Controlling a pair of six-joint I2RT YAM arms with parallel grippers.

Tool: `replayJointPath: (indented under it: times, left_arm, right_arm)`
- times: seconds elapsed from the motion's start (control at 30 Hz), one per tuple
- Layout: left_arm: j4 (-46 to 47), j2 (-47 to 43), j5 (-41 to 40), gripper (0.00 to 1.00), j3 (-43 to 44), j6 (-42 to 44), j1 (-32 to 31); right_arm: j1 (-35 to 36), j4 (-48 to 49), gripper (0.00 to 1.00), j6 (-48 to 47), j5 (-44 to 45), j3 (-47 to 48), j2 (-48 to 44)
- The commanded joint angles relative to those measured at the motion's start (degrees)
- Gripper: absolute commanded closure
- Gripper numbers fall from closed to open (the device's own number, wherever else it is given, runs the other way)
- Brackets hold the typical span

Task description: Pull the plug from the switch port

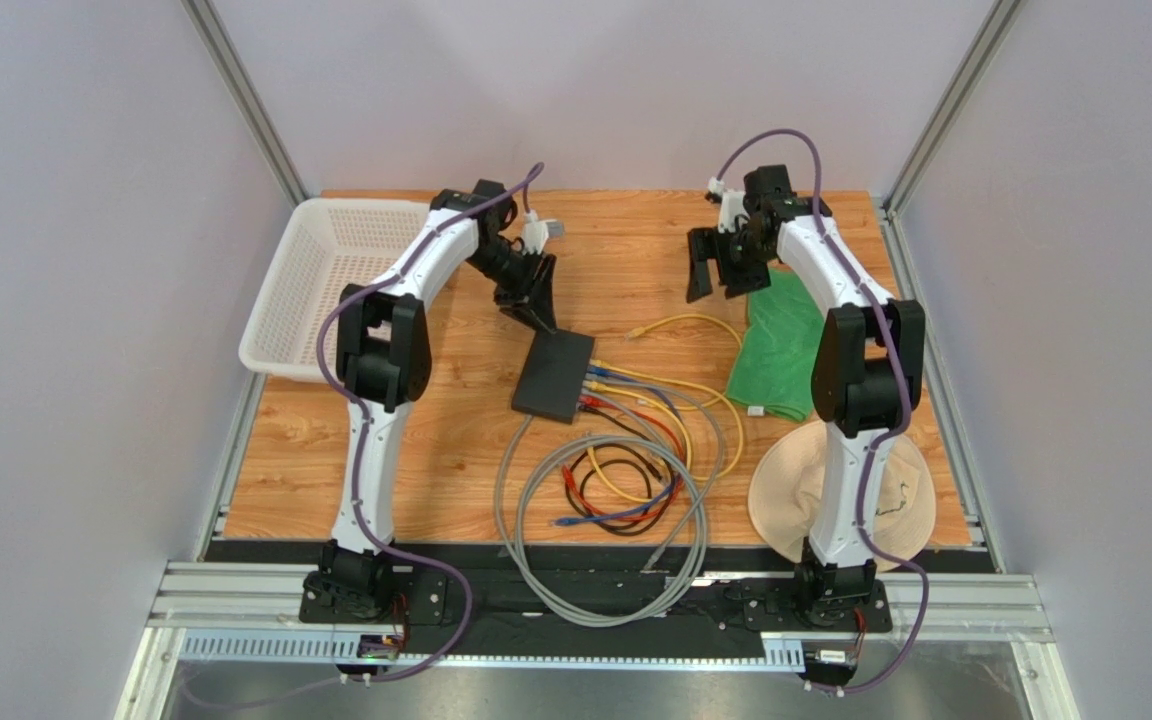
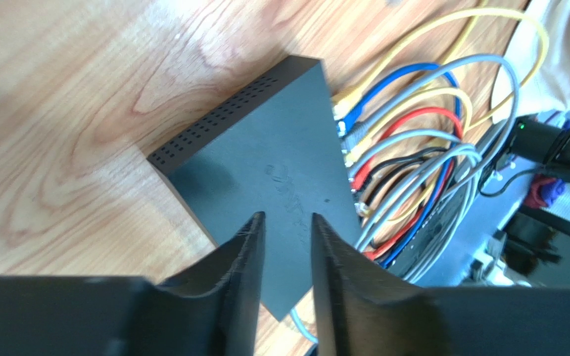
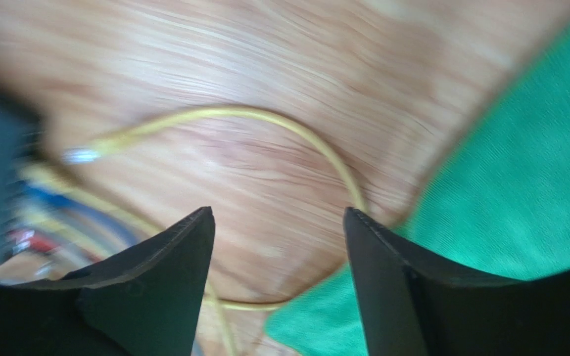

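Black wedge-shaped left claw (image 2: 286, 219), parted, over matte, vent-perforated rectangular switch (image 2: 266, 159).

The switch (image 1: 554, 375), a flat matte-black box, lies flat near the middle of the tabletop (image 1: 432, 450), slightly askew. Its right long edge holds a row of ports filled with coloured cables (image 1: 620, 393). A yellow cable's plug (image 3: 80, 156) lies loose just right of it.
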Motion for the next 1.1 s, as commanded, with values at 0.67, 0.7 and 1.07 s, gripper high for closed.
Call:
replayJointPath:
  times: [0.67,0.7,1.07]
  left_arm:
    - [-1.8,-3.46,-1.66,0.4,-5.13,2.58,2.52]
    - [-1.72,-3.02,-2.18,0.41,-4.61,2.59,2.26]
    - [-1.89,1.9,-6.58,0.47,-4.33,2.41,1.11]
  right_arm:
    - [10.11,4.34,0.41,-5.56,-36.09,-0.66,6.26]
    - [10.11,4.7,0.41,-5.29,-35.12,-0.75,6.61]
    - [10.9,5.14,0.41,-4.06,-33.89,-0.49,11.17]
